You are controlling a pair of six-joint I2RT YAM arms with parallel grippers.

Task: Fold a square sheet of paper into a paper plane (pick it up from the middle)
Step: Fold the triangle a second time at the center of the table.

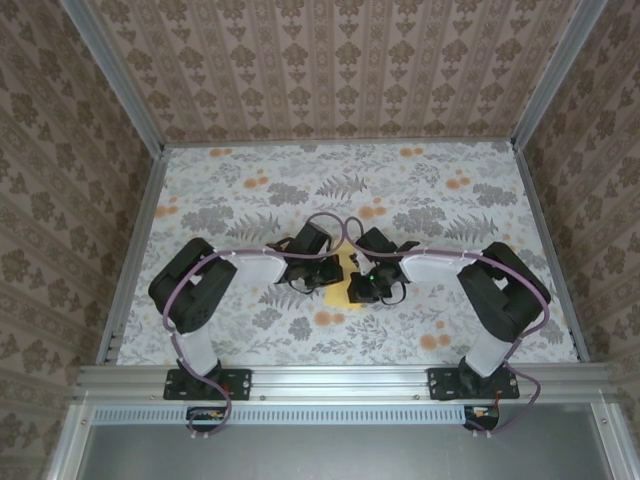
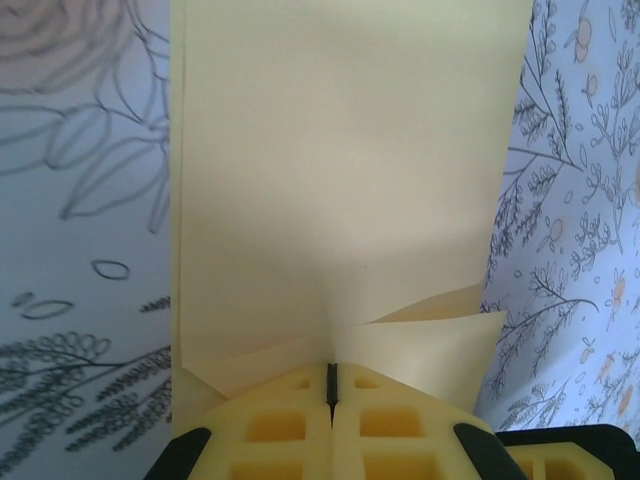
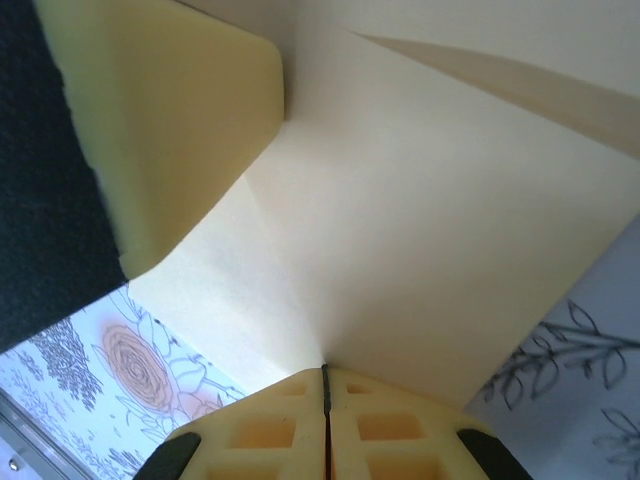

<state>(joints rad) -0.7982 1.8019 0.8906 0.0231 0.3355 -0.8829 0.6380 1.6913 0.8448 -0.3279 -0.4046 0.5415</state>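
Top external view: both arms meet at mid worktop [image 1: 250, 190], with the square sheet of paper [image 1: 340, 293] between them as a small pale yellow patch.

Left wrist view: left hand [image 2: 331, 385] is pinched tight on the sheet's near edge. The sheet runs away from the camera, and a folded flap [image 2: 430, 345] overlaps just by the grip.

Right wrist view: right hand [image 3: 324, 385] is also clamped on the paper, jaws almost together. A pale yellow finger [image 3: 180, 130], likely the left hand's, presses on the sheet at upper left.

Step, my read: early to mid fold. The sheet is creased but not a dart yet, and it lies on the floral surface.

Next move probably needs one hand to anchor while the other swings its edge over, lines up the edges and presses the crease flat.

Risk: the thin sheet may slip or buckle.
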